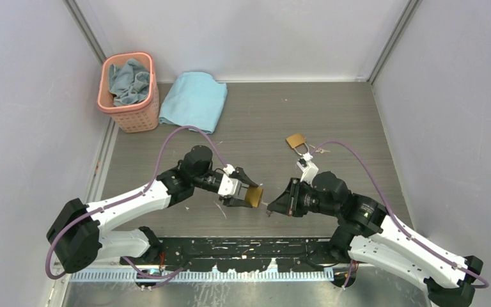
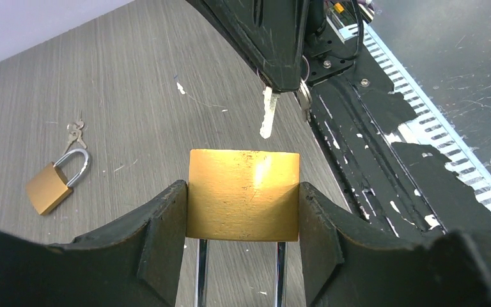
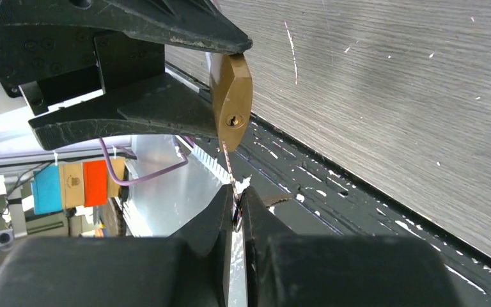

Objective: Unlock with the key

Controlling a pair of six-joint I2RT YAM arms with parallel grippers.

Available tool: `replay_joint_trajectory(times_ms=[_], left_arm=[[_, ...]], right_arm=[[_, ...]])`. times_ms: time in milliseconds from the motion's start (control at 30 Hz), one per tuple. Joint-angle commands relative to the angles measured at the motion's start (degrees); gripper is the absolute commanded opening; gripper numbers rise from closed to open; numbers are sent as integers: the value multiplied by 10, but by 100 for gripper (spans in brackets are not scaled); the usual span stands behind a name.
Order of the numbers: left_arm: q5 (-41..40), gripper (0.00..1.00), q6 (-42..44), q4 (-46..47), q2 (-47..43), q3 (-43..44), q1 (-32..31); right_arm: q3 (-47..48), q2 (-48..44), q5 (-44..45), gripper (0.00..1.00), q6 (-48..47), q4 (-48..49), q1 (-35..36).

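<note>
Insertion stage: brass padlock [image 3: 231,96] was clamped by left gripper [image 2: 243,198], key [image 3: 229,165] pinched by right gripper [image 3: 238,199], tip seemingly just shy of the keyhole [image 3: 233,120] at 12 o'clock; a lined-up push was needed.

I'm seeing the padlock [image 2: 243,195] with its shackle being cut off by the left wrist view's bottom edge. The fingers [image 3: 220,220] of the right gripper [image 3: 238,201] are covering the bow of the key [image 3: 229,163]. From overhead I'm not resolving the key; it's too small.
</note>
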Motion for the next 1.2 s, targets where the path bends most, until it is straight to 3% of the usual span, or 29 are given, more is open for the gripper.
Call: replay_joint_trajectory(times_ms=[0, 1167], left_arm=[[20, 0, 2, 75, -26, 3, -3], [-11, 0, 5, 83, -50, -10, -14]], right_arm=[[12, 8, -5, 1, 28, 43, 0], [-18, 7, 20, 1, 66, 60, 0]])
